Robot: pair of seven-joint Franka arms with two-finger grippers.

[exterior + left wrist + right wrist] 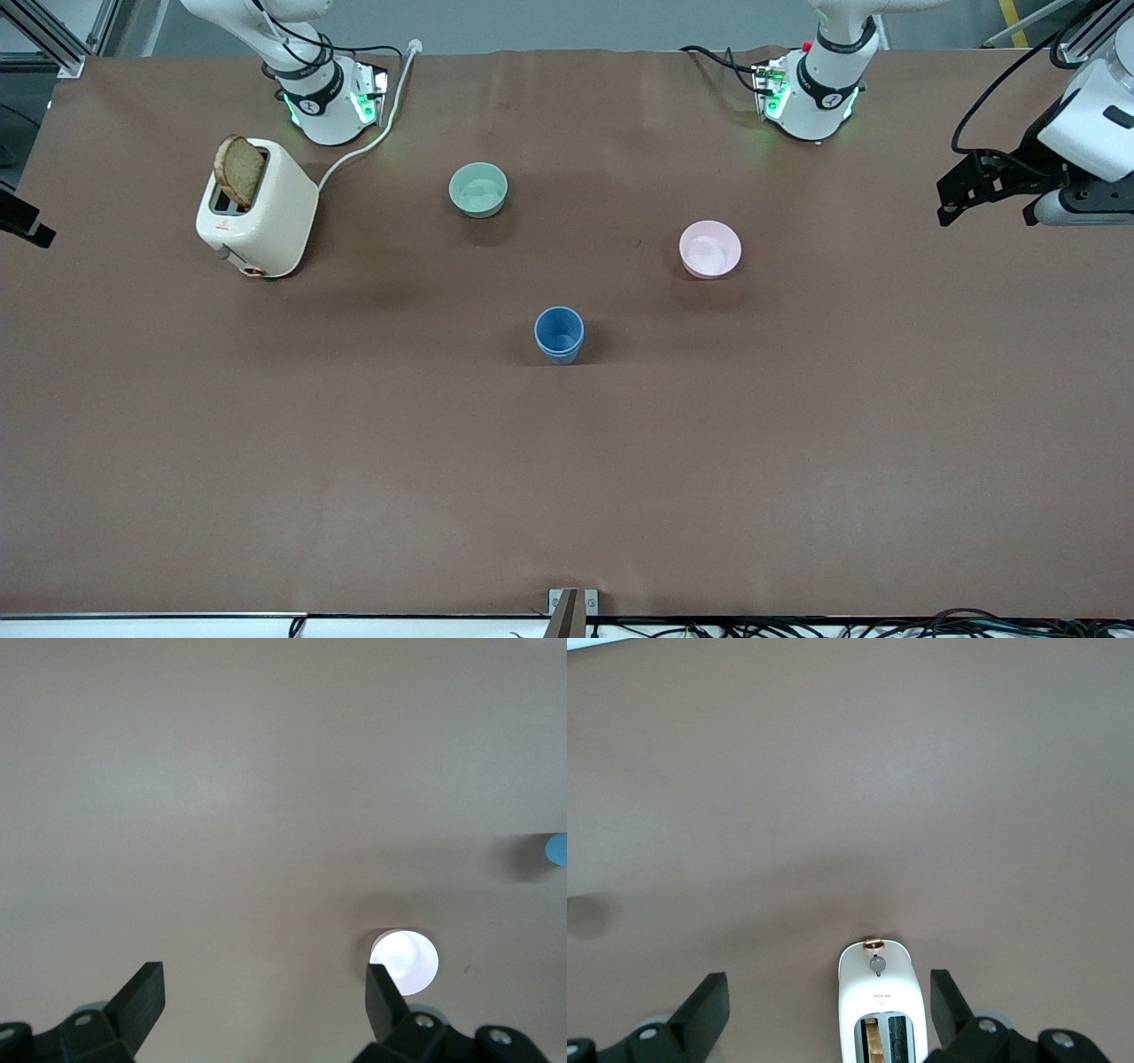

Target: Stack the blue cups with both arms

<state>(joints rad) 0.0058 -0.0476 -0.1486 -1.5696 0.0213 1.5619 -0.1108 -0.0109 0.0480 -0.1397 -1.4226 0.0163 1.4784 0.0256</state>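
A single blue cup shape (559, 334) stands upright near the table's middle, nearer the front camera than both bowls. I cannot tell whether a second cup sits inside it. Its edge also shows in the left wrist view (556, 849). My left gripper (952, 211) hangs open and empty in the air over the left arm's end of the table. In its own view (266, 979) it is over bare table beside the pink bowl (405, 961). My right gripper (828, 985) is open and empty, up in the air over the table beside the toaster (879, 1001). Both grippers are well apart from the cup.
A pale green bowl (478, 189) stands near the robots' bases. A pink bowl (710, 249) stands toward the left arm's end. A cream toaster (259, 213) with a slice of toast (239, 170) and its cord stands toward the right arm's end.
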